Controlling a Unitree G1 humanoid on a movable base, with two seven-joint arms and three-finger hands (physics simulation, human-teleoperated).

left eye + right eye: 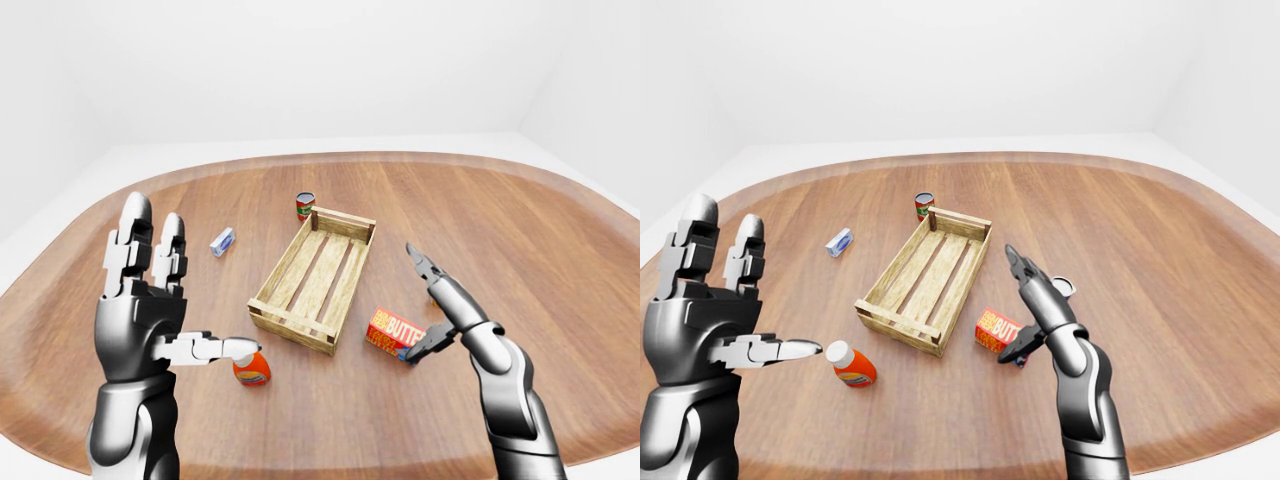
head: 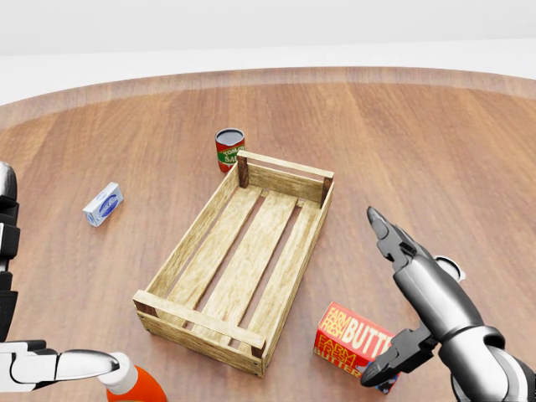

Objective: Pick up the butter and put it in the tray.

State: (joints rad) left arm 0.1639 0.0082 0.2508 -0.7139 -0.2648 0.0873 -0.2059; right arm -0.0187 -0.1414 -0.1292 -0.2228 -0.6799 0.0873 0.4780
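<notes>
The butter, a red box with white lettering, lies on the wooden table near the bottom of the head view, just right of the tray's near corner. The tray is an open slatted wooden crate with nothing in it. My right hand is open over the butter's right end. Its long fingers point up and left above the box, and its dark thumb lies at the box's right edge. My left hand is raised at the left, open, with nothing in it.
A red can stands just beyond the tray's far end. A small blue-and-white box lies to the tray's left. An orange bottle with a white cap stands under my left thumb. A second can shows only its rim behind my right hand.
</notes>
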